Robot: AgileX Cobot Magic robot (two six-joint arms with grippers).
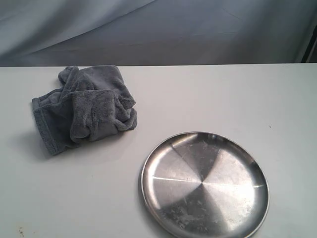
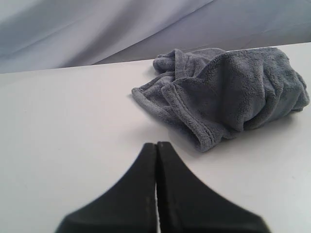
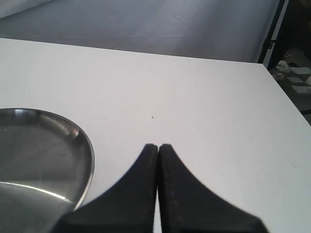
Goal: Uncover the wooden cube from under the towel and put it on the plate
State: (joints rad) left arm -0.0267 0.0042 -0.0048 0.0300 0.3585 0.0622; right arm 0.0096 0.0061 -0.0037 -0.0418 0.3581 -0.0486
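A crumpled dark grey towel [image 1: 86, 108] lies bunched on the white table at the left of the exterior view; the left wrist view also shows the towel [image 2: 228, 92]. No wooden cube is visible in any view. The round silver plate [image 1: 205, 184] rests empty at the front right, and its rim edge is the plate [image 3: 43, 160] in the right wrist view. My left gripper [image 2: 156, 144] is shut and empty, a short way from the towel's hemmed corner. Beside the plate's rim, my right gripper [image 3: 158, 145] is shut with nothing in it. Neither gripper appears in the exterior view.
The white table [image 1: 208, 99] ends at a back edge against a grey-blue fabric backdrop [image 1: 163, 29]. Its right edge [image 3: 286, 102] shows in the right wrist view, with dark clutter beyond it.
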